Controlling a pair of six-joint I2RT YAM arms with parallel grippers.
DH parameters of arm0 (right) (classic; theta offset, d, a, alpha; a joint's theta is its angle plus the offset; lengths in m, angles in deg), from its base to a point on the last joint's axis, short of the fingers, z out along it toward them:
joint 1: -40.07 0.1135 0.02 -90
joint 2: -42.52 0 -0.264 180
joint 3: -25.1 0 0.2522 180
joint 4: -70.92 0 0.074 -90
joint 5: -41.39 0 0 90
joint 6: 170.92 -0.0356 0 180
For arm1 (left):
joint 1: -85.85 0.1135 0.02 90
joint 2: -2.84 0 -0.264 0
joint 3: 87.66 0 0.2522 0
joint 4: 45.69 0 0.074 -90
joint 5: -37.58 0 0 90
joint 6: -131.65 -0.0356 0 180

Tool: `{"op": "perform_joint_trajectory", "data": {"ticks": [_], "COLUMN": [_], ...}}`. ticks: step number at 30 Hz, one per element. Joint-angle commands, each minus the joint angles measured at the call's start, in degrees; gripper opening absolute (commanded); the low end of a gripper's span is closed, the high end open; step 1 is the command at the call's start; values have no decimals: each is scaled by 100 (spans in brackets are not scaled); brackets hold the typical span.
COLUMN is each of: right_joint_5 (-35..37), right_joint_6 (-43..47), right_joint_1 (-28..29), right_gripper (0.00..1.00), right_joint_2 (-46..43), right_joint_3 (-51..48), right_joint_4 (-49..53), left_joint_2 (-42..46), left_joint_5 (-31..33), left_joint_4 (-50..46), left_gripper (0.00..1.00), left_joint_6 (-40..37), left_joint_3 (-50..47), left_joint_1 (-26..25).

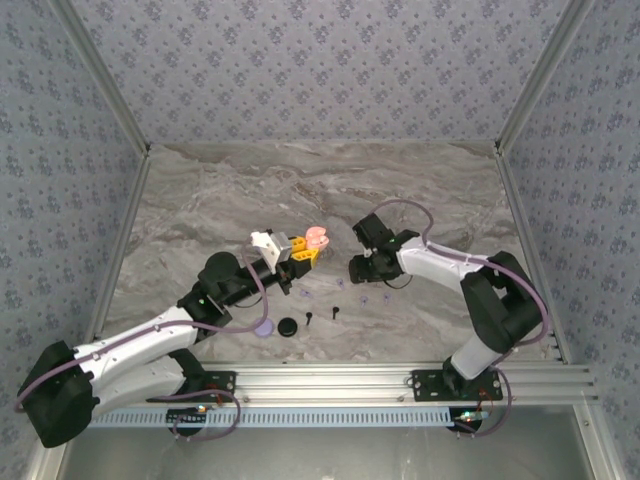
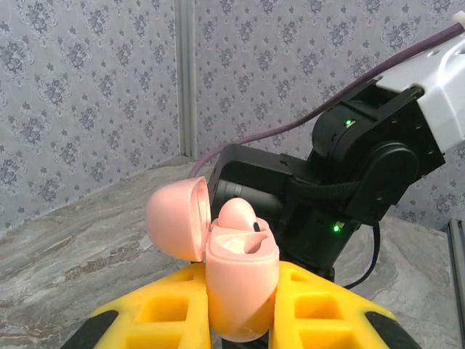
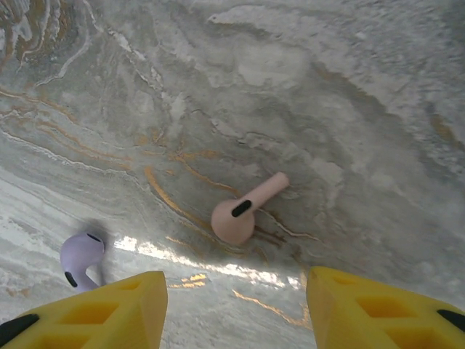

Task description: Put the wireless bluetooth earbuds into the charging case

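The left arm [image 1: 150, 340] stretches from 7 o'clock toward the middle of the surface [image 1: 250, 190] with its wrist raised. The left pincer [image 2: 243, 309] is clenched on the pink case [image 2: 243, 269]. The case stands upright between the yellow fingers [image 2: 156, 313], and its lid [image 2: 174, 218] is swung open toward 9 o'clock. 1 seated pink earbud [image 2: 236, 212] sits inside, its rounded head above the rim.

The right arm [image 1: 480, 290] rises from 5 o'clock with its elbow high and its forearm running toward 9 o'clock. The right pincer [image 3: 236, 291] points down, released, with nothing between its fingers. The loose pink earbud [image 3: 243, 214] lies on the marble at 12 o'clock of the gap, stem toward 2 o'clock, a dark oval on its head. A lavender earbud [image 3: 81, 256] lies at 8 o'clock of it.

A black case [image 1: 289, 326] and 2 black earbuds [image 1: 311, 319] rest at 6 o'clock of the pink case.
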Motion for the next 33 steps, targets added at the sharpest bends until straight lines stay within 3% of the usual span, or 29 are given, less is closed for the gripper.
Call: {"op": "perform_joint_trajectory", "data": {"ticks": [1,15,33], "right_joint_5": [-56,-176,-214], "right_joint_6": [-71,-80,60], "right_joint_1": [72,246,352], "right_gripper": [54,48,47], "right_joint_2": [258,565,749], "right_joint_3": [202,422,838], "right_joint_4": [-131,-230,-189], "left_joint_2": [89,77,136], "left_joint_5": [93,115,153], "left_joint_4": [47,29,-68], "left_gripper": [0,0,0], "left_joint_6": [-99,-145,-170], "left_joint_3": [-11,-11,-16], "left_joint_1": [-50,-47,-53]}}
